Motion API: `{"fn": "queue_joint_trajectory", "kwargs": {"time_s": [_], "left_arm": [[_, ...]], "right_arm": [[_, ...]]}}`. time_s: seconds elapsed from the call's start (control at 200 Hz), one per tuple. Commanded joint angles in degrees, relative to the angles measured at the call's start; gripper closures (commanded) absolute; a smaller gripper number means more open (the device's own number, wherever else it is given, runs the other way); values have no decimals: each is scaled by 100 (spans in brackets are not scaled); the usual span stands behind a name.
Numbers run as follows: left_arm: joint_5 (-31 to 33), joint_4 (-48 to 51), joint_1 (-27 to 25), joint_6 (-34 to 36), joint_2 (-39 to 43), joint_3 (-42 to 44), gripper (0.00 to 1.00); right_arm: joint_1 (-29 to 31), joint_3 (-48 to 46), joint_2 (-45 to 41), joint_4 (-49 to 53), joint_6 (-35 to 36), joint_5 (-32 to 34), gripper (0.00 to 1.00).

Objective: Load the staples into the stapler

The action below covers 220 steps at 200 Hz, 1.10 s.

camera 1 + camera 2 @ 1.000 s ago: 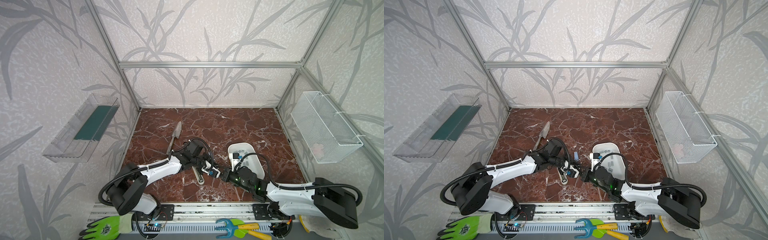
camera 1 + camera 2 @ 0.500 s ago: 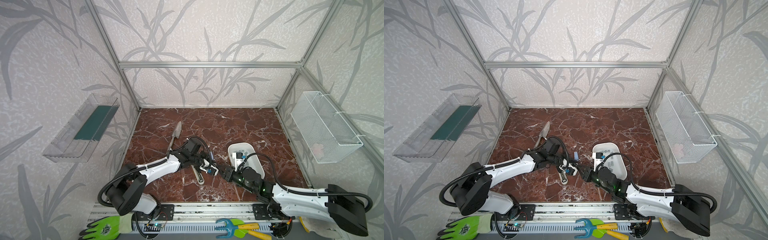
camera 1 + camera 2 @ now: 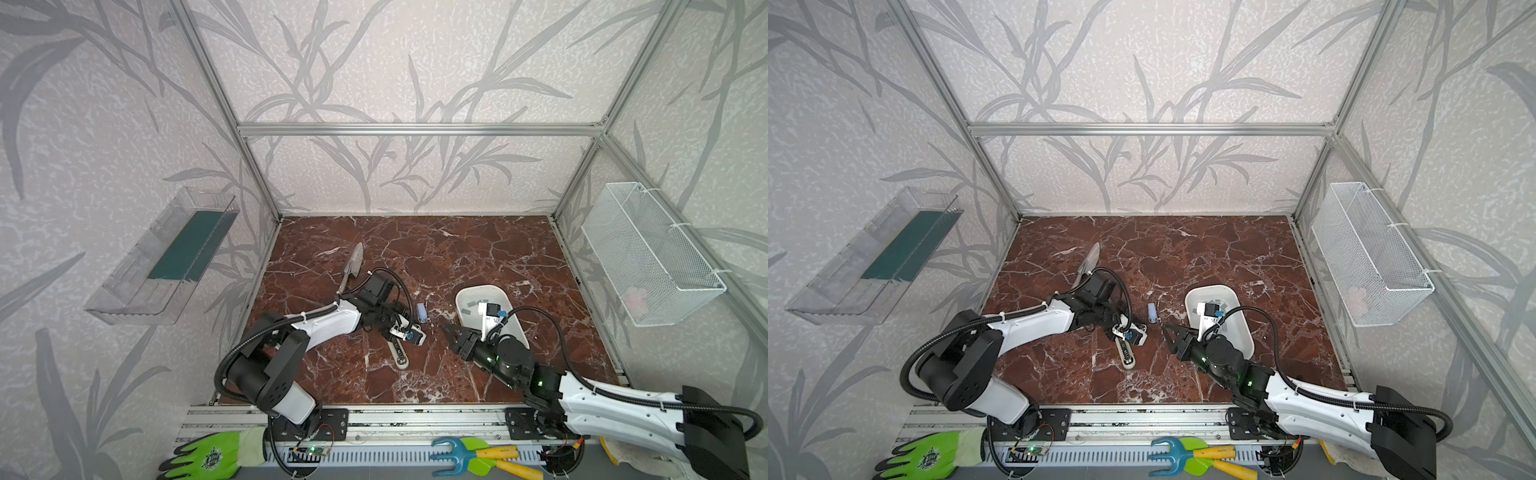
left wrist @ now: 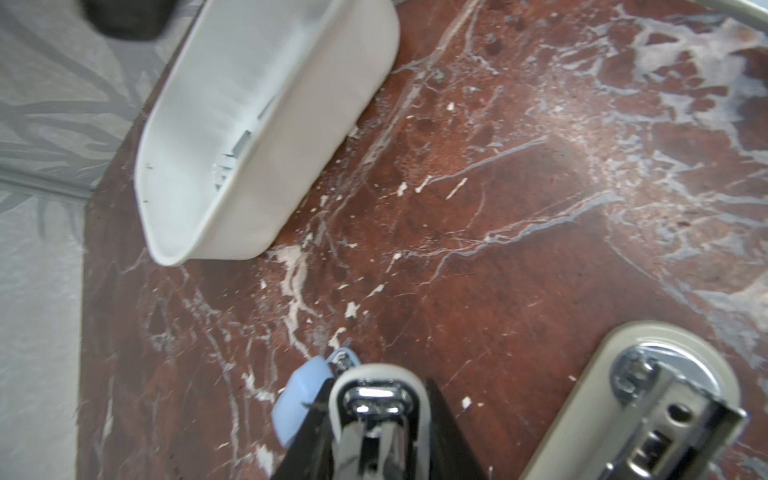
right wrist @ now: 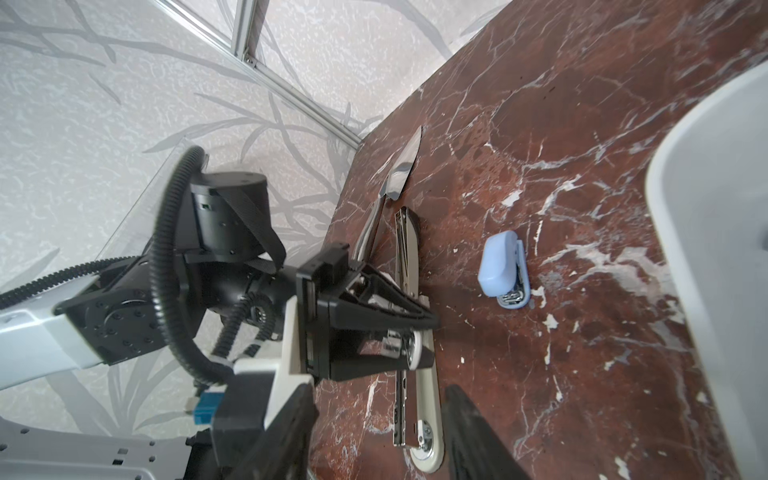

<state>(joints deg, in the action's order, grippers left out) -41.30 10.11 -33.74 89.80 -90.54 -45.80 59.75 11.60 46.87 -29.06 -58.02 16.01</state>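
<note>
1. The right tool [image 3: 449,337], jaws spread and empty, hovers beside the tub [image 3: 482,286], on the side facing the stapler [image 3: 398,355].
2. Beyond it from the tub, the stapler lies opened on the worktop [image 3: 415,249], its long axis roughly parallel to the tub's long side and its rounded end pointing nearward. The left tool [image 3: 406,330] pinches its upper arm.
3. The staples [image 3: 468,304] lie in the tub's far end. Fetching a strip looks next, which calls for a fine pinch.

The red-brown veined stone-look bench [image 4: 519,208] looks smooth and faintly glossy, the white oval plastic tub [image 4: 299,137] is matt, the open cream plastic stapler [image 5: 430,399] bares shiny chromed metal, and the small light-blue plastic stapler [image 5: 498,266] is smooth.
</note>
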Motion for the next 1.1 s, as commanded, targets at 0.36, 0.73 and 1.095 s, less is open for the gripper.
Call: {"fn": "queue_joint_trajectory", "kwargs": {"time_s": [0.36,0.73,1.095], "left_arm": [[194,1737,-471,1372,-918,-594,100],[425,2056,-680,1201,-1154,-786,81],[399,1412,-683,612,-333,-624,60]], "right_arm": [[-438,-237,-696,564,158,203,45],[-460,-219,-776,616,159,71,44],[-455,-319,-1324,959,168,177,44]]}}
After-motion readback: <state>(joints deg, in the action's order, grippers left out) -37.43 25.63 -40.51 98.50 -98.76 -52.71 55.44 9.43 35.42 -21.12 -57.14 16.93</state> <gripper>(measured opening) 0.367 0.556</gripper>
